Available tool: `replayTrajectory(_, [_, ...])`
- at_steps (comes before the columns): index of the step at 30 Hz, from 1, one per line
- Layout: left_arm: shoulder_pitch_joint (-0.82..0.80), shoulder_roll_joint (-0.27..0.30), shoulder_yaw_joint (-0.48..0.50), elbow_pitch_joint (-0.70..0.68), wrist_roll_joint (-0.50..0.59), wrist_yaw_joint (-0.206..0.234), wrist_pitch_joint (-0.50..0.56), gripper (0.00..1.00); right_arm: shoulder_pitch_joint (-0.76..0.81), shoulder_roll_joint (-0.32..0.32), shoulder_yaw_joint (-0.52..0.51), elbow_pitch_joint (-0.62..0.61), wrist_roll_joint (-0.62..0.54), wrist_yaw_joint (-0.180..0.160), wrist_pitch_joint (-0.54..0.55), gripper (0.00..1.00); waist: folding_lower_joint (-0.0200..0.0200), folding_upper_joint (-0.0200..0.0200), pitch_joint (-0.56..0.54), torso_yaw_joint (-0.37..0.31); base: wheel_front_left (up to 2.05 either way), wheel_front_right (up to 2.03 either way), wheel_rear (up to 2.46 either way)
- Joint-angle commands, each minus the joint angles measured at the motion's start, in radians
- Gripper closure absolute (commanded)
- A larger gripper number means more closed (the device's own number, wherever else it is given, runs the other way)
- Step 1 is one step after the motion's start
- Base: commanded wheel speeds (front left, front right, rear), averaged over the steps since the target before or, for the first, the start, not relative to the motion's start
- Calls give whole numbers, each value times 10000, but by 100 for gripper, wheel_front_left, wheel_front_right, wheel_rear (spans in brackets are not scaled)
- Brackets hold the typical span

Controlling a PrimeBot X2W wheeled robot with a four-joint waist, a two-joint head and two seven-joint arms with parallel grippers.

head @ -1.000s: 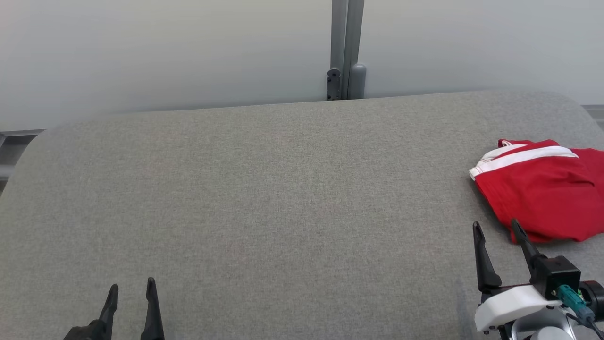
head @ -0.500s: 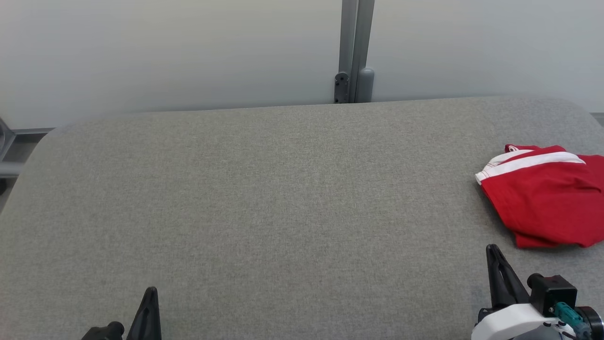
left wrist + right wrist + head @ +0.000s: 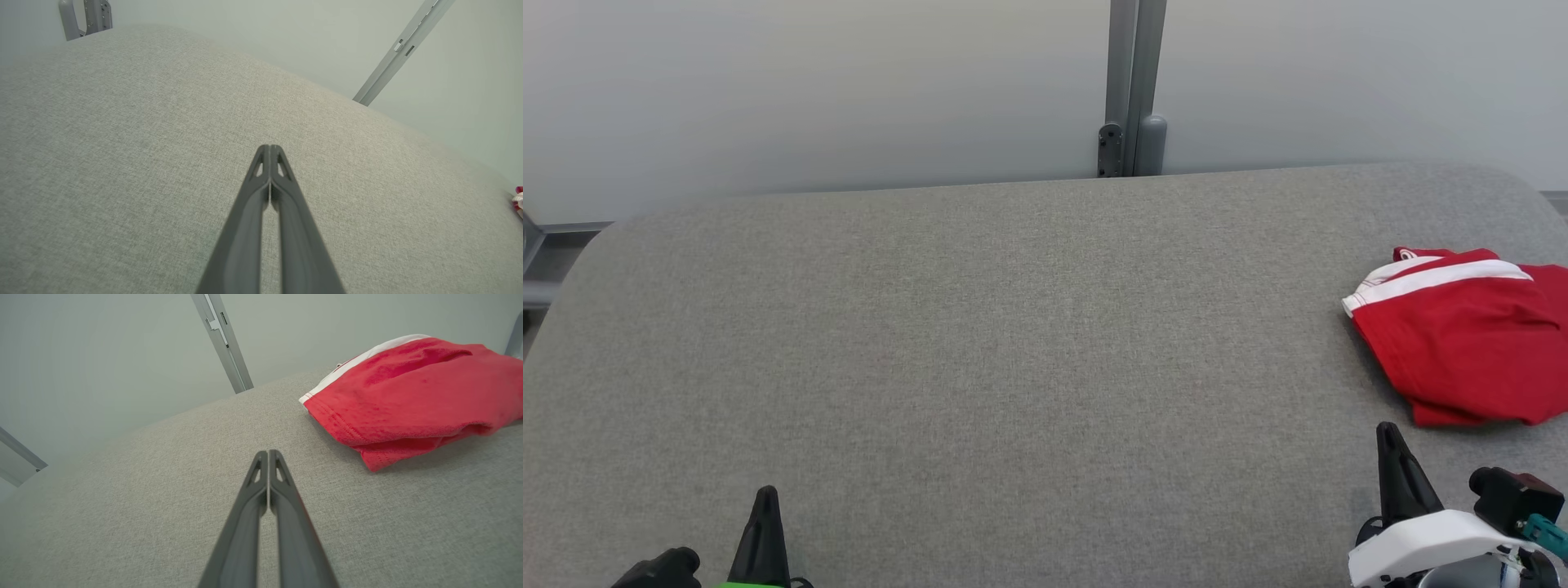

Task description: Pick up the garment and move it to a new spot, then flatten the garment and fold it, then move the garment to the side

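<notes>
With both arms' jaws closed and empty, the grippers should stay shut and clear of the folded red garment (image 3: pixel 1462 343).

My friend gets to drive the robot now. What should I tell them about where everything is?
The left gripper is shut and empty, over the grey table.
The right gripper is shut and empty, near the red garment but not touching it.
The red garment lies folded at the table's right side.
Done: it looks folded and set aside.
Left: probably nothing, but check the fold is neat.
</notes>
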Motion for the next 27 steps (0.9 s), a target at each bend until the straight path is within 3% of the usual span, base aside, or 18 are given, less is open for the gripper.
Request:
replayTrajectory(1, [-324,40,60,-182,-435,-7,103,100,-331,-62,-37,-140,464,-2,98,100,0,0,3,-5,0,0,0])
replayTrajectory(27, [-925,61,269,-317,-4117,-18,1071,100,-796,-99,-116,-78,4551,-3,1075,100,0,0,58,-99,0,0,0])
